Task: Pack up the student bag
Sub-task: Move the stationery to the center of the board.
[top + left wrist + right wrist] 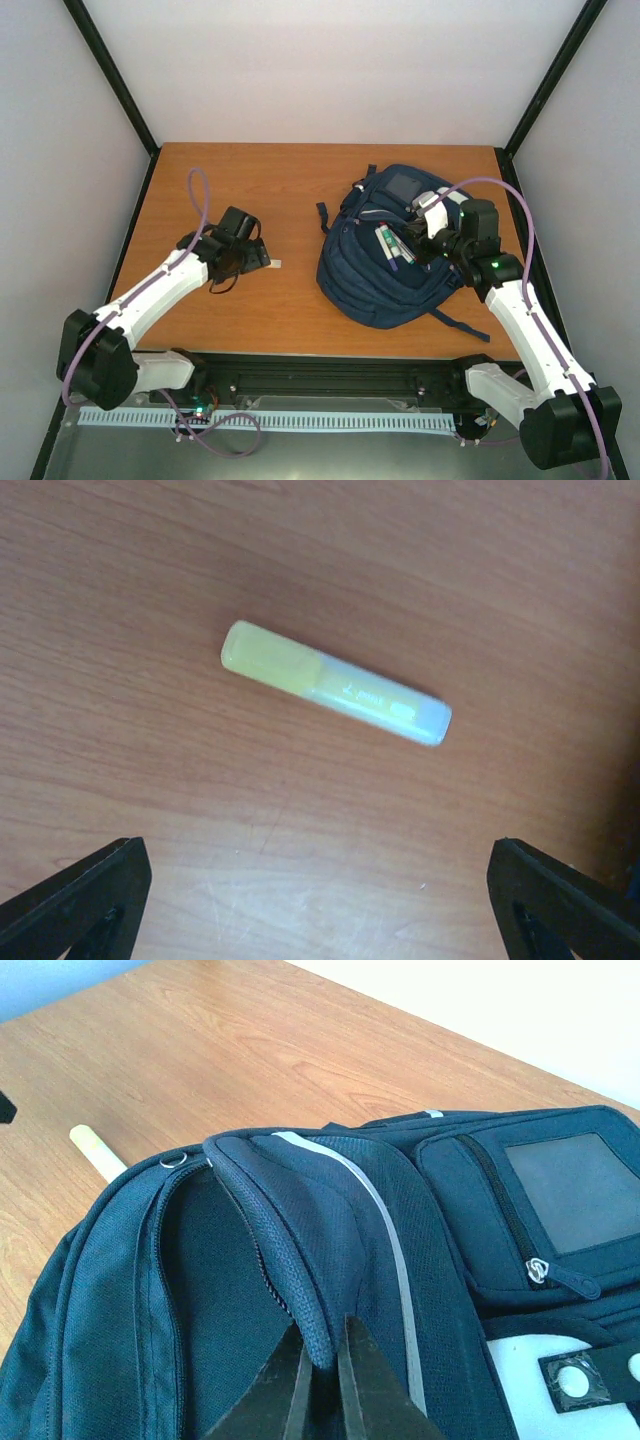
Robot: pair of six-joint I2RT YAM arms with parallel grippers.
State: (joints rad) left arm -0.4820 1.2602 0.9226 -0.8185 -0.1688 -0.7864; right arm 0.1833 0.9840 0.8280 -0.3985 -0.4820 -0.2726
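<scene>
The navy student bag [385, 275] lies on the right half of the wooden table, and its main zip is open. Pens [388, 245] show in the opening. My right gripper [322, 1355] is shut on the raised zip edge of the bag's flap [290, 1230] and holds it up; it shows in the top view [428, 243] too. A highlighter [335, 683] with a yellow cap and clear body lies flat on the table. My left gripper [315, 880] is open and empty, hovering above and just short of it. The fingers [85, 890] straddle bare wood.
The bag's front pocket with a grey window [575, 1190] and a pale patch [530, 1370] lie beyond my right gripper. The highlighter's pale yellow end [95, 1150] shows to the left of the bag. Dark straps [455, 322] trail toward the table's [200, 190] front edge.
</scene>
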